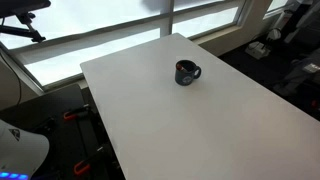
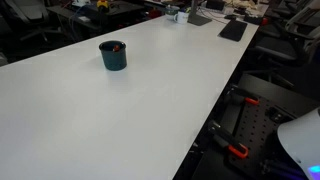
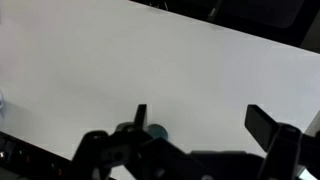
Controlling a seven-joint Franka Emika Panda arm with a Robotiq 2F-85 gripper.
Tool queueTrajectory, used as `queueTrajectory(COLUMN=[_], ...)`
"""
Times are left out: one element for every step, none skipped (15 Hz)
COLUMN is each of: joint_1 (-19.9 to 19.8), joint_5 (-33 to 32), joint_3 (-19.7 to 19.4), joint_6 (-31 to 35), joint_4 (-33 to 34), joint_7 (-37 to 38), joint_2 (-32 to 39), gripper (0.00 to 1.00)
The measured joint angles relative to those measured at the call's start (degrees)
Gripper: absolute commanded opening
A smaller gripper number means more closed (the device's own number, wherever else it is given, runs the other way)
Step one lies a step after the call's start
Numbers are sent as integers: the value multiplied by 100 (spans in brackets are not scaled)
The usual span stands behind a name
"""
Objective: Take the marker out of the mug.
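Note:
The dark navy mug (image 1: 187, 72) stands upright on the white table (image 1: 200, 120), its handle to the right. It also shows in an exterior view (image 2: 113, 56) with a bluish tint. A small reddish-dark bit at its rim is the marker (image 2: 114, 45), mostly hidden inside the mug. In the wrist view my gripper (image 3: 204, 121) is open and empty, its two dark fingers wide apart above the white table. The mug is partly in the wrist view. The gripper's fingers show in neither exterior view.
The table's long edge (image 2: 215, 110) runs beside a black stand with red-handled clamps (image 2: 238, 152). A flat black object (image 2: 232, 30) and small items lie at the table's far end. A window (image 1: 100, 30) runs behind the table. A white robot part (image 2: 300, 140) sits at the corner.

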Motion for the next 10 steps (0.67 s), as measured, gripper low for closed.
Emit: queueTrajectory(joint_1=[0,0,0,0,0,0,0,9,24,34], joint_5=[0,0,0,0,0,0,0,0,-10,-18], joint_3=[-1,-1,0,-1,-1,-1,-1,-9,-23,-51], joint_6=[0,1,1,1,1,1,1,1,1,1], joint_4=[0,0,0,0,0,0,0,-1,0,18], joint_7=[0,0,0,0,0,0,0,0,-3,-32], joint_2=[-1,-1,-1,-1,-1,-1,-1,-1,2,20], gripper=[100,100,100,100,100,100,100,100,100,100])
